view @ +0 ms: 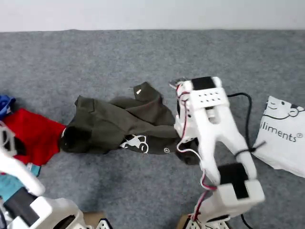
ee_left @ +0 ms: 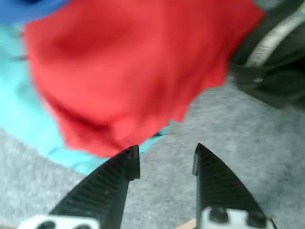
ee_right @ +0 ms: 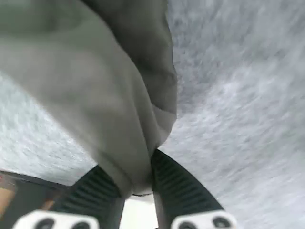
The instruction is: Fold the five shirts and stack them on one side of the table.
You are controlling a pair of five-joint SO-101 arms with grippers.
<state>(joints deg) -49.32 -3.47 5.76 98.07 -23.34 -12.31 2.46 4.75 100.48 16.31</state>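
Note:
A dark olive shirt point(view: 119, 126) lies crumpled in the middle of the grey table, white print showing near its front edge. My right gripper point(ee_right: 138, 183) is shut on a fold of this olive shirt point(ee_right: 95, 90), at the shirt's right end under the white arm point(view: 209, 119). At the left edge a red shirt point(view: 31, 133) lies on a turquoise shirt point(view: 12, 183), with a blue shirt point(view: 5, 105) behind. My left gripper point(ee_left: 164, 164) hangs open just above the table, close to the edge of the red shirt point(ee_left: 128, 71) and the turquoise shirt point(ee_left: 28, 124), holding nothing.
A white plastic bag with print point(view: 283, 136) lies at the table's right edge. Grey carpet-like table surface point(view: 143, 57) stretches to the back. The arm bases stand at the front edge, with cables point(view: 243, 98) running beside the right arm.

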